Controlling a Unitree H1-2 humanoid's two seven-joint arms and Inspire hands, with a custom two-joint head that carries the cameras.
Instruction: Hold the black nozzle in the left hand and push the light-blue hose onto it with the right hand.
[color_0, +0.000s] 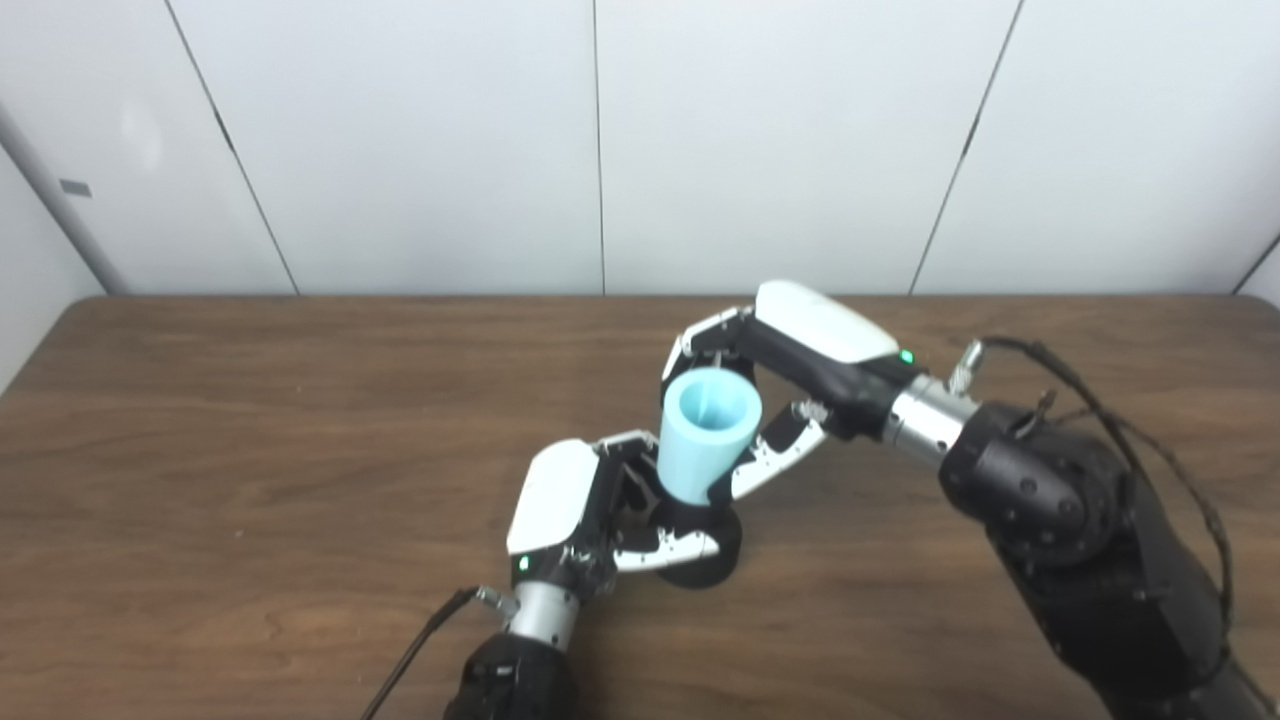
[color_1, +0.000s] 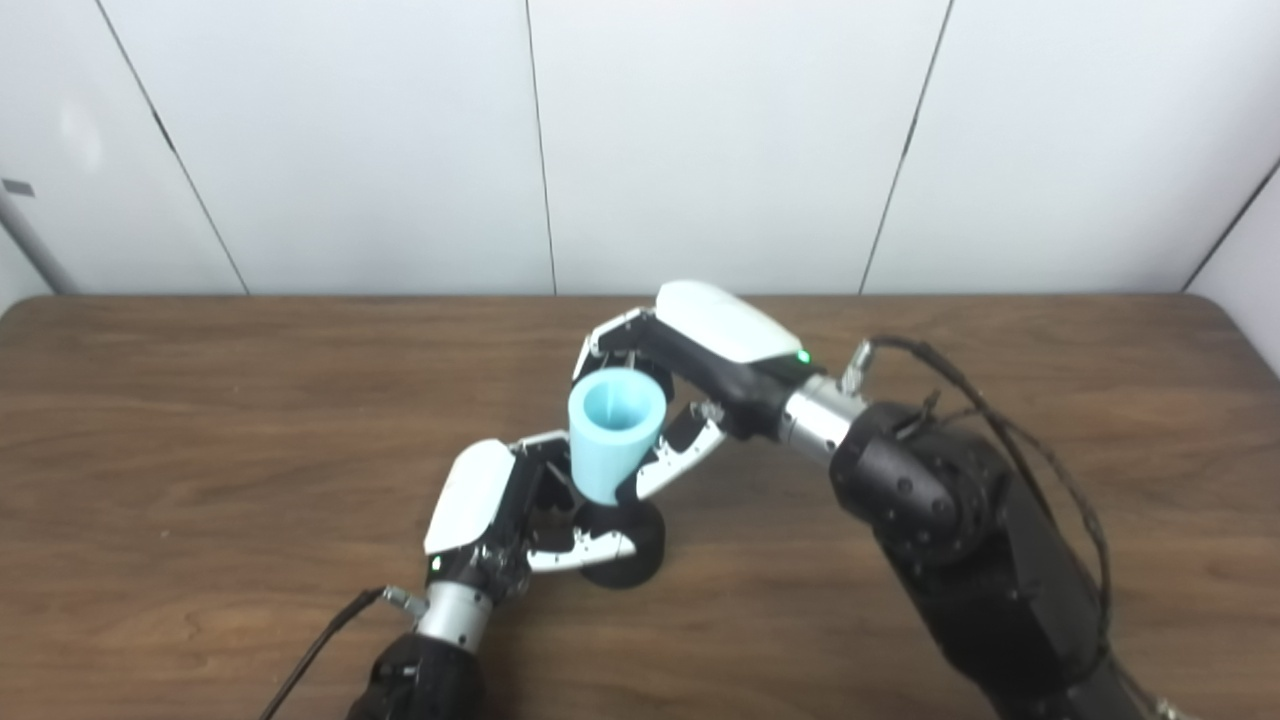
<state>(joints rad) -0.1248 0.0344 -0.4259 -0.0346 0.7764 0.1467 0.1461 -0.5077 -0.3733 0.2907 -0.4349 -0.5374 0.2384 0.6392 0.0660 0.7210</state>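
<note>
Nozzle (color_0: 705, 560) — black, squat, with a round flared base — sits just below the frame's centre, resting on the wooden table (color_0: 250, 480) with the left hand (color_0: 575, 515) curled around it, fingers closed on its neck. Seated on top, narrow end down, is the light-blue hose (color_0: 705, 435): a smooth, matte, tapered piece with a wide open mouth facing up. The right hand (color_0: 790, 385), reaching in from centre right, is wrapped round the hose — fingers behind, thumb in front. My read: the pushing step is under way. Next calls for a straight downward press along the nozzle's axis while the left hand braces; how deeply it is seated I cannot tell
</note>
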